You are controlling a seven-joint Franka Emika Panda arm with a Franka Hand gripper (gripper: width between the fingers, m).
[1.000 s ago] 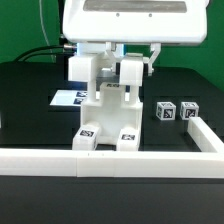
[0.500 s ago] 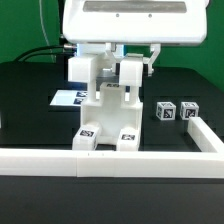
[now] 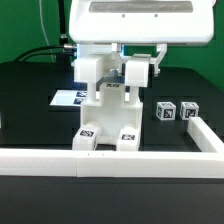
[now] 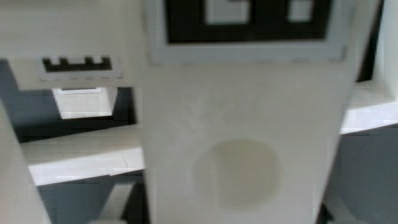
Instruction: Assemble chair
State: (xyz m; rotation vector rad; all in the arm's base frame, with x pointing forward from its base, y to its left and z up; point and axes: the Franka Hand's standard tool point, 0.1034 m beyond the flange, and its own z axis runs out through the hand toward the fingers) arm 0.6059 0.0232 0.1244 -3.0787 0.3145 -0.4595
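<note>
The chair [image 3: 105, 105] stands upright in the middle of the exterior view, its two tagged feet [image 3: 88, 136] against the low white rail. Two white blocks [image 3: 88, 70] of it reach up under the robot hand. My gripper [image 3: 112, 62] comes down on it from above, and its fingers show on either side of the right-hand block. In the wrist view a white chair slab [image 4: 240, 150] with a black-and-white tag [image 4: 246, 20] fills the middle and runs down between the jaws, which seem closed on it.
Two small tagged white pieces [image 3: 165, 110] [image 3: 188, 110] lie at the exterior view's right. The marker board [image 3: 68, 98] lies behind at the left. The long white border rail [image 3: 110, 157] runs along the front and turns back at the right [image 3: 205, 130].
The gripper and the upper white blocks have shifted slightly toward the exterior view's right. The chair's feet have stayed in place.
</note>
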